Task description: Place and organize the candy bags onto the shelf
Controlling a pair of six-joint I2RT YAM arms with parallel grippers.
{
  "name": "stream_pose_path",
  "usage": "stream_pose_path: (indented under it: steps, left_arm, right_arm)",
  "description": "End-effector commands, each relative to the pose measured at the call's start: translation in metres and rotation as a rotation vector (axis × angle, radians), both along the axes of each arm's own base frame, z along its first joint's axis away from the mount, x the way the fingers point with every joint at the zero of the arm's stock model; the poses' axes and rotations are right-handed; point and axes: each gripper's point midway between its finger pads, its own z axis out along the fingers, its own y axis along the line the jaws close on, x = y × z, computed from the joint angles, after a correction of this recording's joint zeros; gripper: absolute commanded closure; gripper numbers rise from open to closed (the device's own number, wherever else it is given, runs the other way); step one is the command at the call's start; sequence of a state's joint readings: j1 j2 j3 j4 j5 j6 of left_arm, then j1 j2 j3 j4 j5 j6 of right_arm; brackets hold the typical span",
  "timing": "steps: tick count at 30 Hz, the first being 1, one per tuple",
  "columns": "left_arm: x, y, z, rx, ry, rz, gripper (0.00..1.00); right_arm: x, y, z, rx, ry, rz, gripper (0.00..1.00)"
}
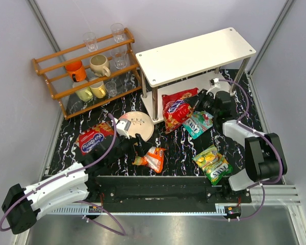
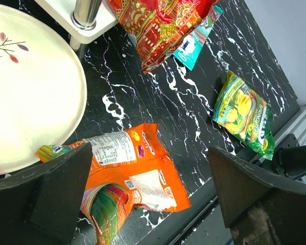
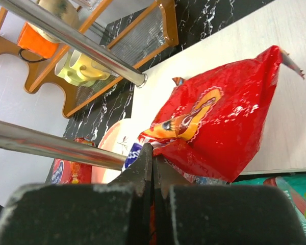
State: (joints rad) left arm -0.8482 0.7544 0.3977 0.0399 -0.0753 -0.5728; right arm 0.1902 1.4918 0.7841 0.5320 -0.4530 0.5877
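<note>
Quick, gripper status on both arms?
Left gripper: open, empty, over the orange candy bag.
Right gripper: shut on an edge of the red candy bag.

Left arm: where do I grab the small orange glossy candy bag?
From straight above, likely: pinch the orange candy bag across its middle. It lies flat on the black marbled table, and the open left gripper hangs over it.

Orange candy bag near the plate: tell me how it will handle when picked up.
The orange candy bag is creased and folded, so probably floppy. Its glossy film may slip. It lies flat, so likely light.
</note>
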Motion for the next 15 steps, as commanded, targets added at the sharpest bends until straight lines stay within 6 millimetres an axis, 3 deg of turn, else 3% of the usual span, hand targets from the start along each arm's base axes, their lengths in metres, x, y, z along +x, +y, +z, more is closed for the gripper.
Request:
stream_pose_path:
  steps: [1,9,15]
  left_arm:
    - [0.005,-0.004,0.011,-0.02,-0.04,-0.002,0.01]
    - [0.004,-0.004,0.011,-0.016,-0.039,-0.001,0.01]
    - [0.004,-0.003,0.011,-0.021,-0.037,0.002,0.01]
  right_arm:
    - [0.024,-0.005,0.008,0.025,-0.058,-0.035,1.0]
    - [0.046,-0.021,-0.019,0.045,0.031,-0.072,1.0]
    - [0.054,-0.032,-0.014,0.136,0.047,-0.057,1.0]
